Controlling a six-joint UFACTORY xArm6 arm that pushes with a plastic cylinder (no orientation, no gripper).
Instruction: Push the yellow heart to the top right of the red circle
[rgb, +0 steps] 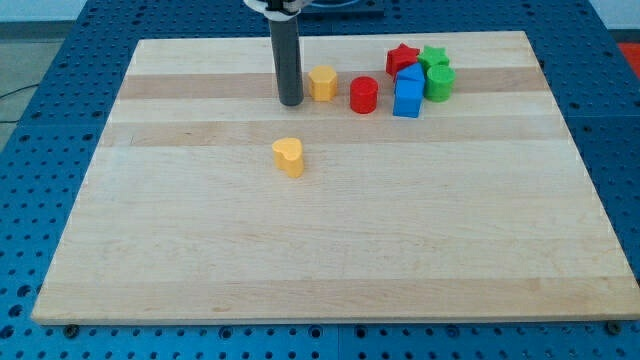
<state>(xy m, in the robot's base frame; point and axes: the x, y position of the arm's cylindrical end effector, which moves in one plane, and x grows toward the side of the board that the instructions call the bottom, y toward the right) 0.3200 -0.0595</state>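
Note:
The yellow heart (289, 157) lies on the wooden board (330, 250), left of the middle and below the other blocks. The red circle (363, 95) stands near the view's top, right of centre. My tip (291, 101) rests on the board just left of a yellow hexagon block (322, 83), above the yellow heart and well to the left of the red circle. The tip touches no block, as far as I can tell.
A cluster sits right of the red circle: a red star (402, 59), a green star (433, 56), a green circle (440, 83) and two blue blocks (408, 93). The board's top edge runs just behind them.

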